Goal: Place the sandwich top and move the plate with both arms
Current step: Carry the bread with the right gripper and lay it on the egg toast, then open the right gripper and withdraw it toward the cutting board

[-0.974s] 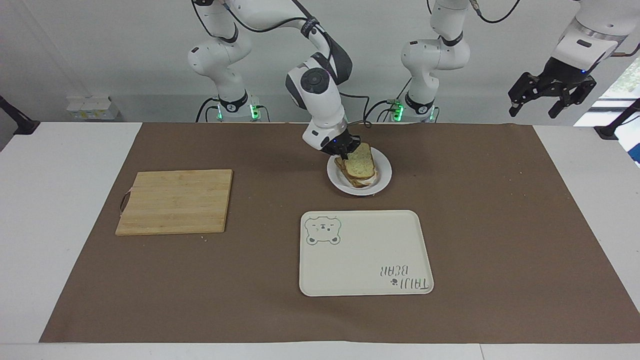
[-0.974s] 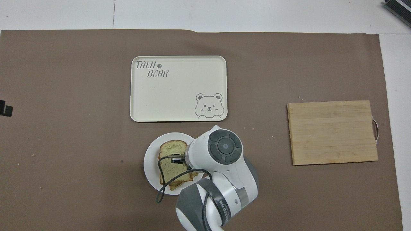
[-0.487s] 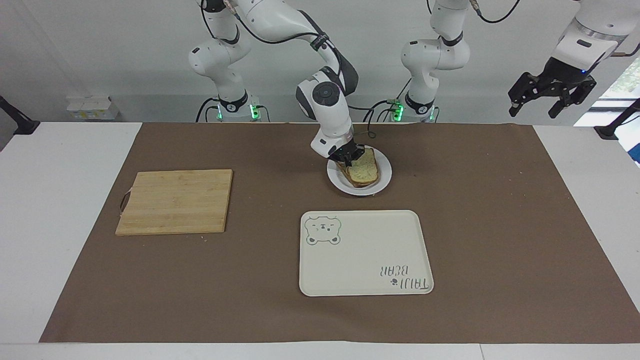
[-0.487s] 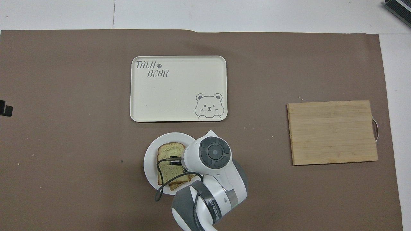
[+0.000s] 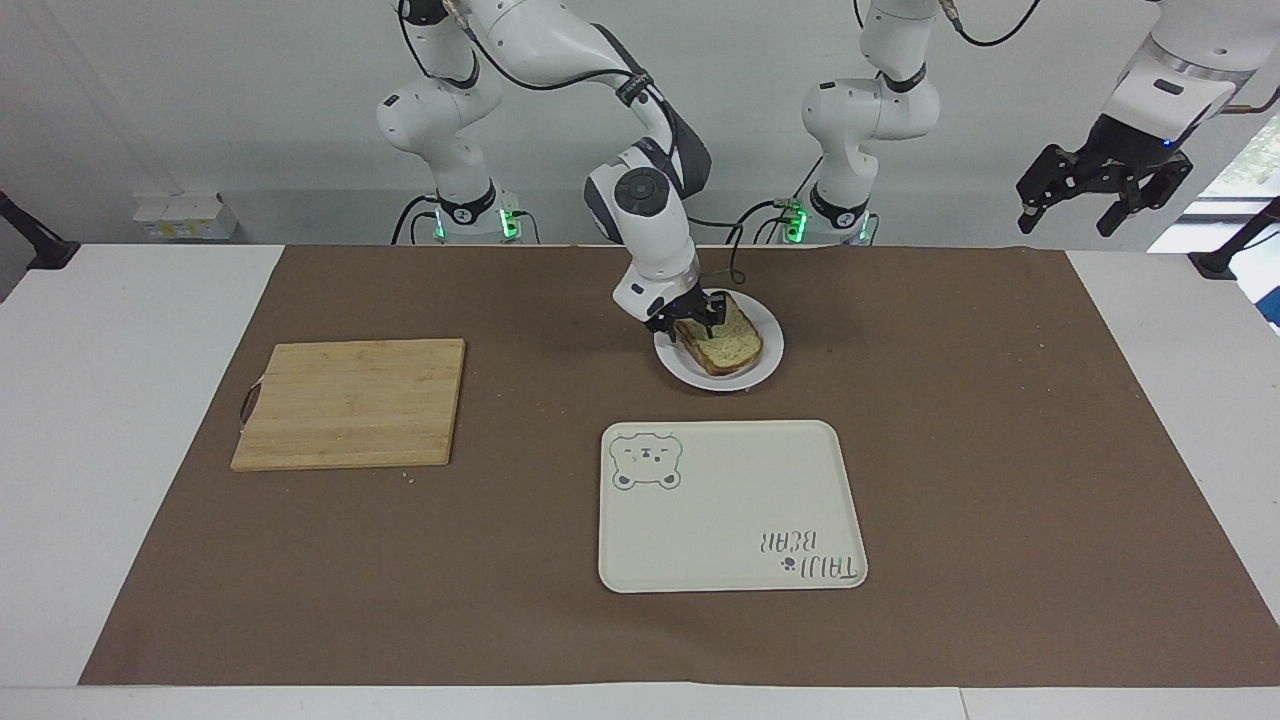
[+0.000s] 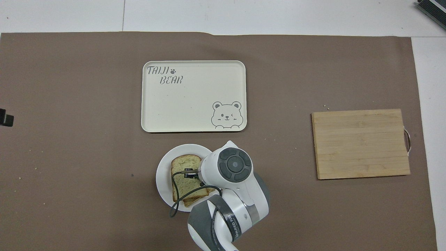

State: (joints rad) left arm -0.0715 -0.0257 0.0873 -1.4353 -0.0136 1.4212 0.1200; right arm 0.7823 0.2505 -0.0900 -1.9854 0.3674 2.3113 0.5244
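Observation:
The sandwich top (image 5: 728,342) (image 6: 185,171), a pale speckled slice with a brown crust, lies flat on a stack of bread on the small white plate (image 5: 768,358) (image 6: 161,175). What lies under the slice is hidden. My right gripper (image 5: 689,320) hangs low over the slice, with its fingers spread apart and nothing gripped. In the overhead view the right arm's wrist covers that gripper and part of the plate. My left gripper (image 5: 1068,222) waits open, high above the left arm's end of the table, holding nothing.
A cream tray (image 5: 730,505) (image 6: 193,97) with a bear drawing lies just farther from the robots than the plate. A wooden cutting board (image 5: 350,400) (image 6: 360,143) sits toward the right arm's end. A brown mat covers the table.
The right gripper lowered the tilted slice until it lay flat on the stack, then spread its fingers and let go. The left arm has not moved.

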